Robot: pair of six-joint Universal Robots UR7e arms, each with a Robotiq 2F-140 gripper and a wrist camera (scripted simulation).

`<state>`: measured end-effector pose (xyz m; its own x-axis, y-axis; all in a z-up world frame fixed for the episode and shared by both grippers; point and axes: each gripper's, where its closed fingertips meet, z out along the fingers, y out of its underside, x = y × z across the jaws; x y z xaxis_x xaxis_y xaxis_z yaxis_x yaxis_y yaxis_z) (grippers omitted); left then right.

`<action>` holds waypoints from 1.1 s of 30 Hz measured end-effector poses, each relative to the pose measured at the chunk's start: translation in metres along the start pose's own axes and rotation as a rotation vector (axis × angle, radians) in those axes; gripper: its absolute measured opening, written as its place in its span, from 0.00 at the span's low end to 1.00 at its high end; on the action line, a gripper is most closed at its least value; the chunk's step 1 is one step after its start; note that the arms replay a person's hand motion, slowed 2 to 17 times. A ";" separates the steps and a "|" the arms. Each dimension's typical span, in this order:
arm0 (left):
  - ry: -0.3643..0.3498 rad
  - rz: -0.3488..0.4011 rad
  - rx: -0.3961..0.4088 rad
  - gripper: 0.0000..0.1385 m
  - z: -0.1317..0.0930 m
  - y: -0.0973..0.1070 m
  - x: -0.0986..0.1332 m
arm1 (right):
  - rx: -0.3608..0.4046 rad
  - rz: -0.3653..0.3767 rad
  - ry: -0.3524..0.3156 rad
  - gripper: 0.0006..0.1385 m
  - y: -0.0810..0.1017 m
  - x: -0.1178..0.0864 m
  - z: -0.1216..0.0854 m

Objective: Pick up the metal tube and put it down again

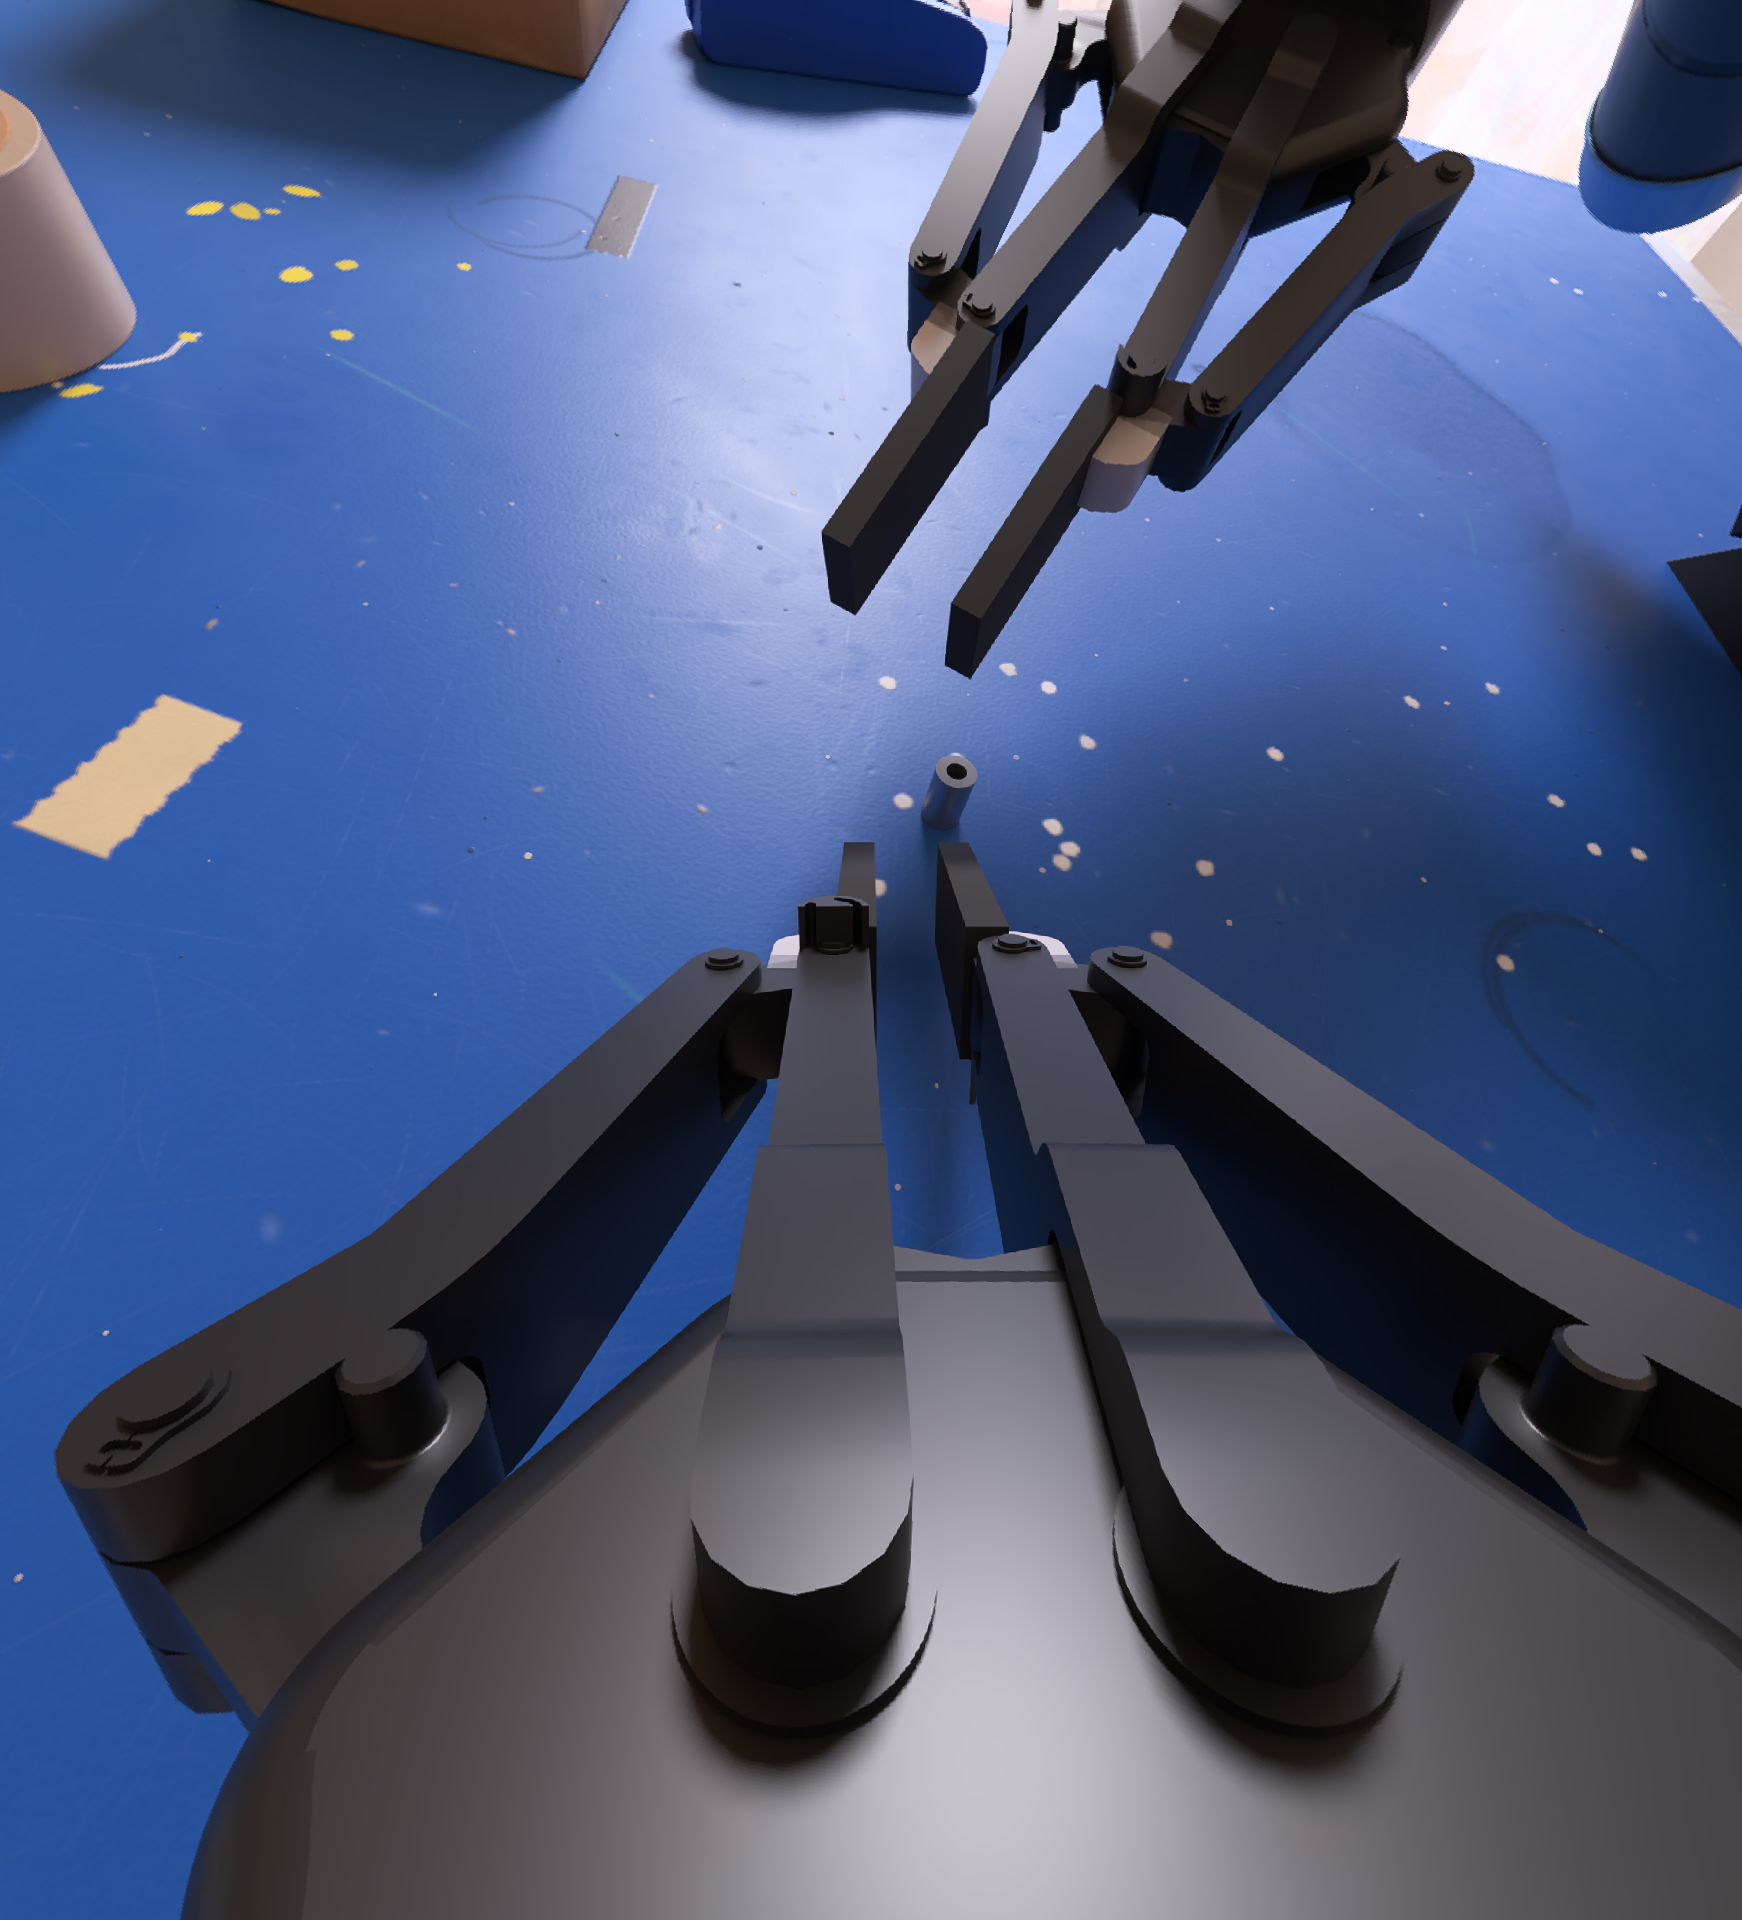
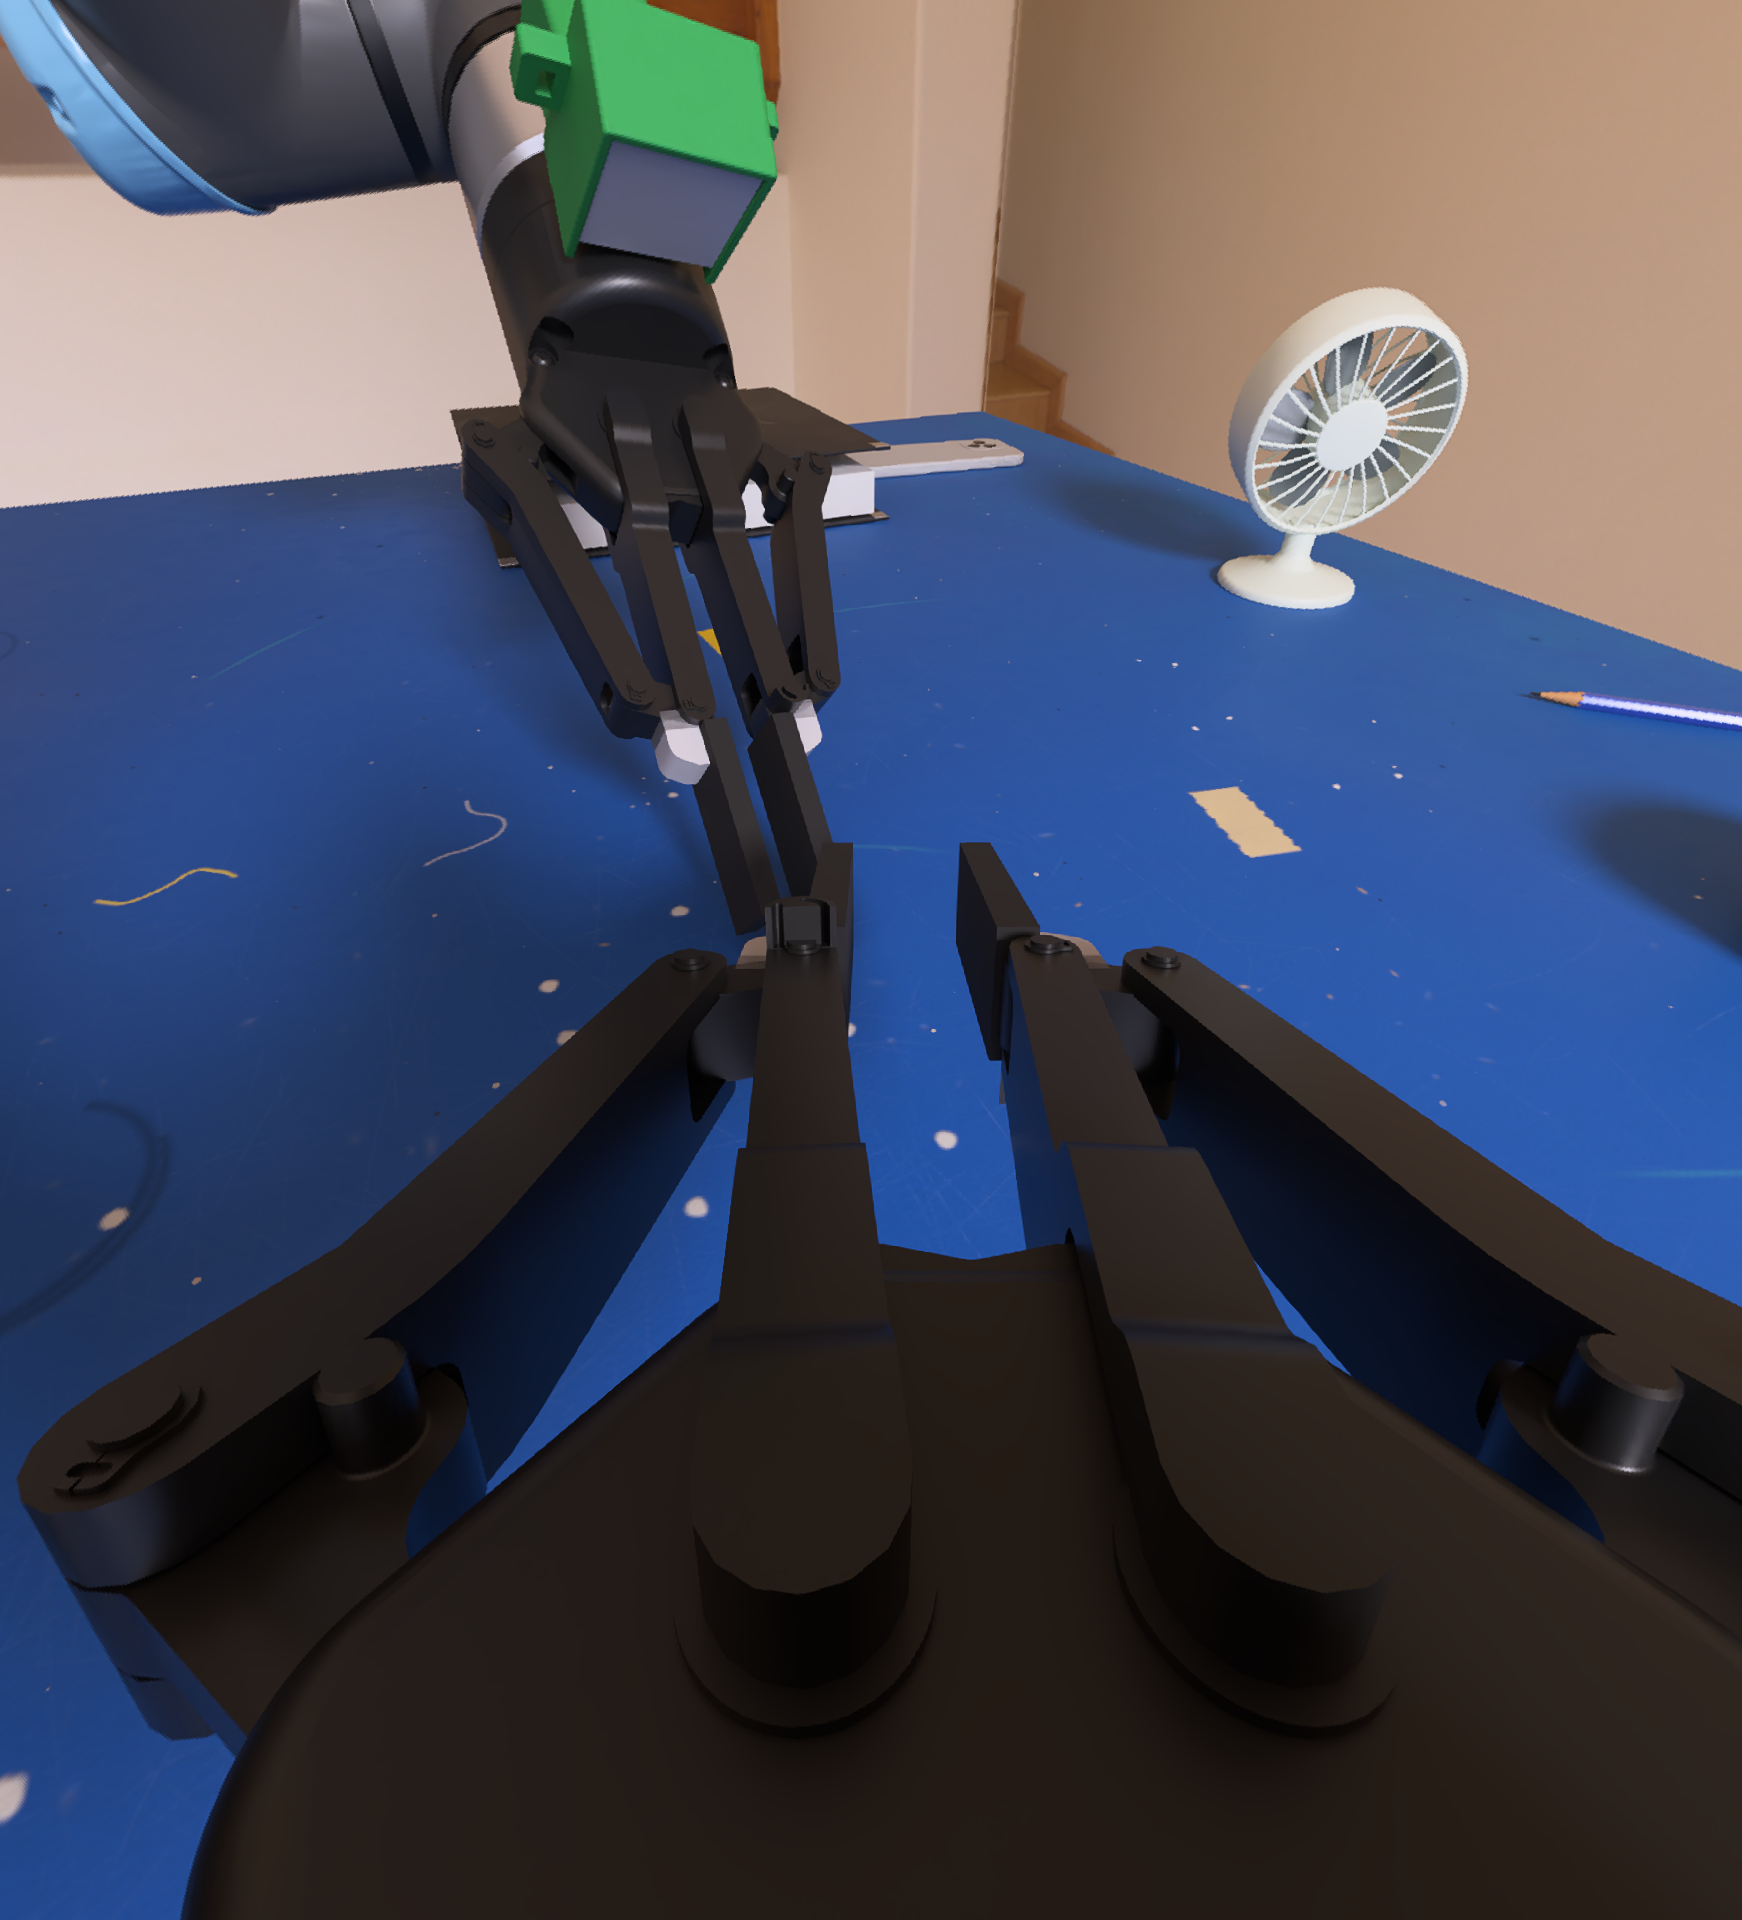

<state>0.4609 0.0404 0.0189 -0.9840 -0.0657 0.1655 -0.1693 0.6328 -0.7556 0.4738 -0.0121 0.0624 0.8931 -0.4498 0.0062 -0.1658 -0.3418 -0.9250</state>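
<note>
One small silvery metal tube, hollow-ended, upright.

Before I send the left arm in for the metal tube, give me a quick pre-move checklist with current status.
1. Tube located: ok. The metal tube stands on the blue table just ahead of the left gripper.
2. Tube free: ok. Nothing touches it; neither gripper holds it.
3. Left jaws wide enough: not ok. The gap looks narrow, roughly tube-width; open first.
4. Alignment: cannot tell. The tube sits slightly right of the gap's centre line.
5. Right gripper clear: not ok. It hovers close beyond the tube, jaws partly open.
6. Tube visible to right wrist view: not ok, hidden from it.
</note>
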 end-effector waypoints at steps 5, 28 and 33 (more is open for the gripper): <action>0.000 -0.001 0.000 0.12 0.000 0.000 0.000 | -0.003 0.001 -0.001 0.19 0.000 0.000 0.000; 0.002 0.002 0.001 0.12 0.000 0.000 0.000 | -0.022 -0.009 -0.004 0.18 0.002 -0.002 0.002; 0.002 0.002 0.001 0.12 0.000 0.000 0.000 | -0.026 -0.013 -0.004 0.18 0.003 -0.002 0.002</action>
<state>0.4606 0.0402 0.0190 -0.9842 -0.0630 0.1656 -0.1677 0.6325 -0.7562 0.4726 -0.0103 0.0591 0.8968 -0.4421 0.0164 -0.1650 -0.3686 -0.9148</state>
